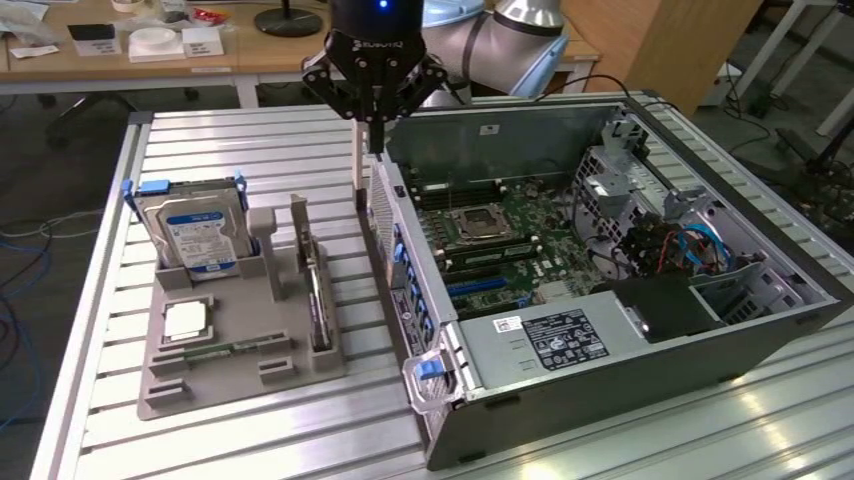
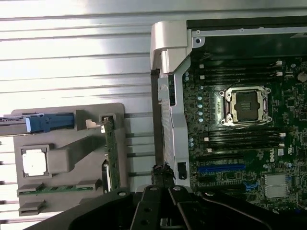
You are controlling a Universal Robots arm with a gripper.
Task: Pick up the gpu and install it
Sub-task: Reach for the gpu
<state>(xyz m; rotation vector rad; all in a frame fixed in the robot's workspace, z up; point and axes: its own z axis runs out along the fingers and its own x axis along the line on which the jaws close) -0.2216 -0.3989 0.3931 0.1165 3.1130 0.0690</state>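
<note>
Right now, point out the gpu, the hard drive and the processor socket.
gpu [image 2: 108,148], wrist view, long edge of the card standing in the grey holder.
hard drive [image 1: 200,238], exterior view, its blue label.
processor socket [image 1: 478,225], exterior view, middle of its metal frame.

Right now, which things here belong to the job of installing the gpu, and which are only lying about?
For the job: gpu standing in the grey holder; open computer case; gripper.

Lying about: hard drive; memory stick; processor chip, all in that holder.

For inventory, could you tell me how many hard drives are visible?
1: the hard drive stands upright in the grey holder, beside the case; its bays may hide others.
</note>
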